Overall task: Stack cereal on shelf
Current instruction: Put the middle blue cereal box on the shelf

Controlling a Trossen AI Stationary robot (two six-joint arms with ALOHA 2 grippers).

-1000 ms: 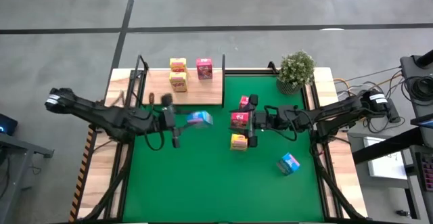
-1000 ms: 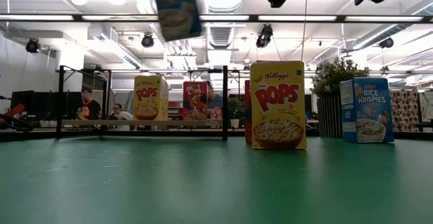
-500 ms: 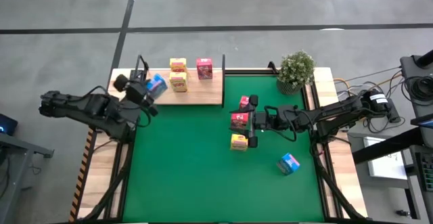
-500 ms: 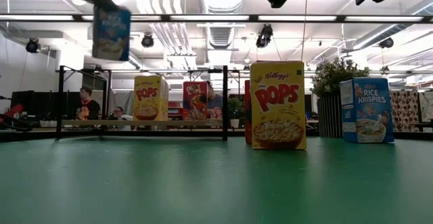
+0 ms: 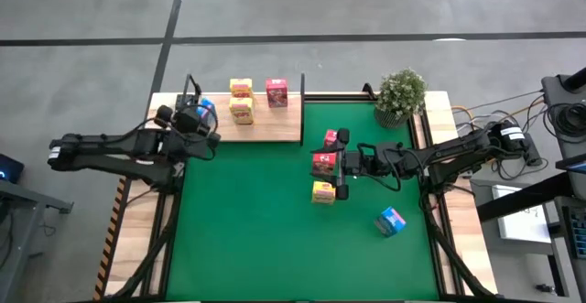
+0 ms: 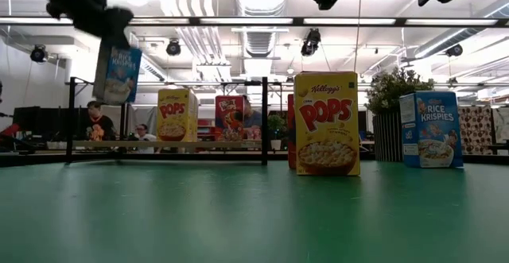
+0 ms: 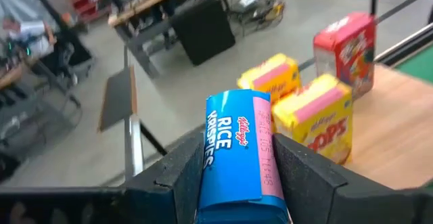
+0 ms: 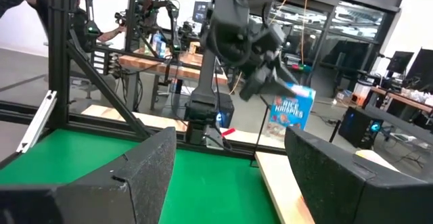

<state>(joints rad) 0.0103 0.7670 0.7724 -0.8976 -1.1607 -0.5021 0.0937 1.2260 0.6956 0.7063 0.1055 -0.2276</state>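
My left gripper [image 5: 195, 120] is shut on a blue Rice Krispies box [image 7: 237, 153] above the left end of the light-wood shelf [image 5: 275, 124]. In the low view the box [image 6: 117, 72] hangs clear above the board. Two yellow boxes [image 5: 241, 100] and a pink box [image 5: 276, 92] stand on the shelf. My right gripper [image 5: 341, 166] is open and empty, high above the mat's middle. Under and beside it stand two pink boxes [image 5: 323, 161], [image 5: 330, 138] and a yellow box [image 5: 322, 192]. Another blue box [image 5: 391, 221] stands on the mat at the near right. My left gripper pinches the blue box between its two fingers [image 7: 177, 176], one on each of two opposite sides [image 7: 211, 173]. In the low view the hold is at the box's upper end [image 6: 115, 50]. The box hangs below the gripper, nearly upright and a little tilted, clear of the shelf.
A potted plant [image 5: 401, 92] stands at the mat's far right corner. Black upright posts [image 5: 192, 88], [image 5: 302, 88] stand at the shelf's ends. The green mat [image 5: 247, 230] has bare room at the near left. People show in the room beyond the table.
My left gripper has carried the blue box from above the mat, by the shelf's near edge, toward the table's left and far edges to the shelf's left end. It has turned about on the way and come down; the box now hangs lower.
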